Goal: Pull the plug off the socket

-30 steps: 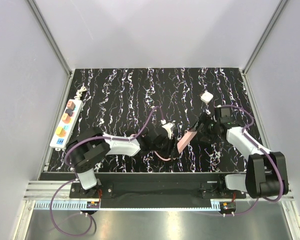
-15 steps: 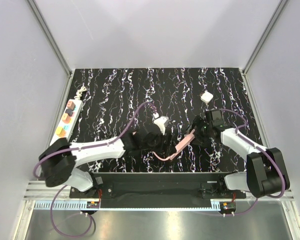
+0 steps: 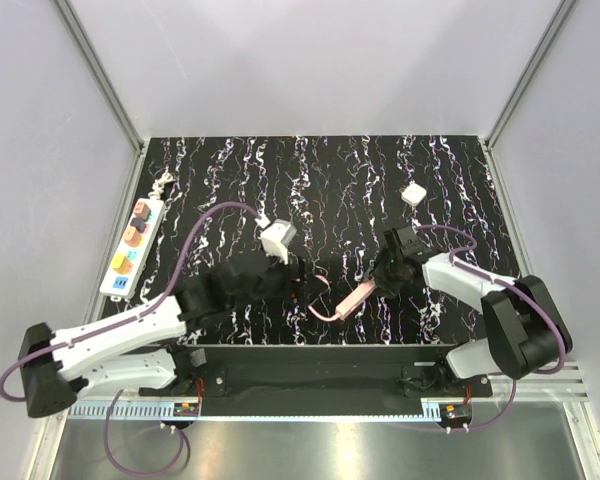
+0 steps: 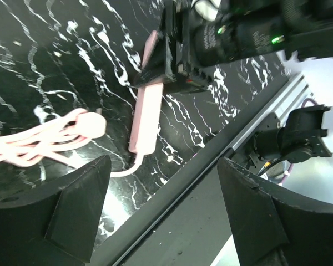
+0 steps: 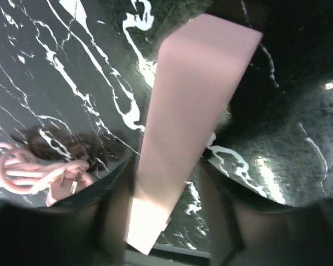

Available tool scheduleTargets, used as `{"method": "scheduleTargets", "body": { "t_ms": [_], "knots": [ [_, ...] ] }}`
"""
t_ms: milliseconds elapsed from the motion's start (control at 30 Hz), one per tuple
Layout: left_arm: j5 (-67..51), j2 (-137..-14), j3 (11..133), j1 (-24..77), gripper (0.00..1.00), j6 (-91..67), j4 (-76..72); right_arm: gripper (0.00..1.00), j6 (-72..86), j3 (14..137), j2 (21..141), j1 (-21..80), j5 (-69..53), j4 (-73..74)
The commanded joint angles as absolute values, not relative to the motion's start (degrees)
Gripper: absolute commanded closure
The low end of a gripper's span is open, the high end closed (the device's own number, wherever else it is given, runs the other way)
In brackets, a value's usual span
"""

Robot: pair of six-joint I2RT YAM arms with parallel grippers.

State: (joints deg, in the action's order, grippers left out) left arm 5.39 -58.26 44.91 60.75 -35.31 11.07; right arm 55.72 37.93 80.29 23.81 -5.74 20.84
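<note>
Black marbled table (image 3: pixel 330 170), viewed from above. The socket (image 3: pixel 132 247) lies along the left edge, well apart from both arms, with its white cord bundled at the far end. The right gripper (image 3: pixel 385 278) pinches one end of a pink strip (image 3: pixel 358 297) near the table's middle. The left gripper (image 3: pixel 306 288) hovers beside the strip's coiled pink cord (image 4: pixel 39 138), jaws spread wide. A white adapter (image 3: pixel 413 194) sits at far right.
</note>
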Motion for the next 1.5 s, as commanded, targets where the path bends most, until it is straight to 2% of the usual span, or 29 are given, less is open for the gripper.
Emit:
{"method": "scheduleTargets", "body": {
  "t_ms": [0, 67, 133, 200, 267, 433, 1000, 1367, 1467],
  "knots": [
    [9.93, -52.67, 43.42, 60.91, 0.16, -33.57, 14.67, 0.51, 57.3, 40.34, 82.08, 24.61, -2.55, 20.48],
    [11.07, -50.64, 42.28, 60.91, 0.16, -33.58, 15.73, 0.53, 57.13, 40.43, 82.44, 24.61, -2.2, 20.48],
    [11.77, -48.52, 41.49, 60.82, 0.15, -33.75, 16.35, 0.58, 55.91, 40.52, 82.35, 24.61, -1.5, 21.09],
    [12.04, -47.64, 40.7, 60.82, 0.15, -33.75, 17.05, 0.71, 55.63, 40.34, 81.31, 24.7, 1.3, 22.58],
    [12.3, -46.76, 40.43, 60.82, 0.15, -33.92, 17.49, 0.76, 55.72, 39.82, 80.34, 24.61, 3.07, 23.03],
    [12.92, -44.91, 39.38, 60.73, 0.14, -33.58, 18.37, 1.0, 53.8, 40.43, 78.31, 21.73, 7.82, 27.68],
    [15.2, -35.34, 36.74, 60.38, 0.12, -34.28, 24.6, 1.0, 35.43, 42.27, 79.19, -13.16, 3.95, 30.85],
    [17.66, -30.32, 37.53, 60.38, 0.1, -34.89, 30.32, 0.97, 26.11, 55.89, 90.87, -15.29, 9.76, 31.82],
    [20.3, -30.32, 38.4, 60.21, 0.07, -36.12, 31.9, 0.96, 23.56, 60.54, 94.82, -15.21, 11.6, 32.26]
  ]
}}
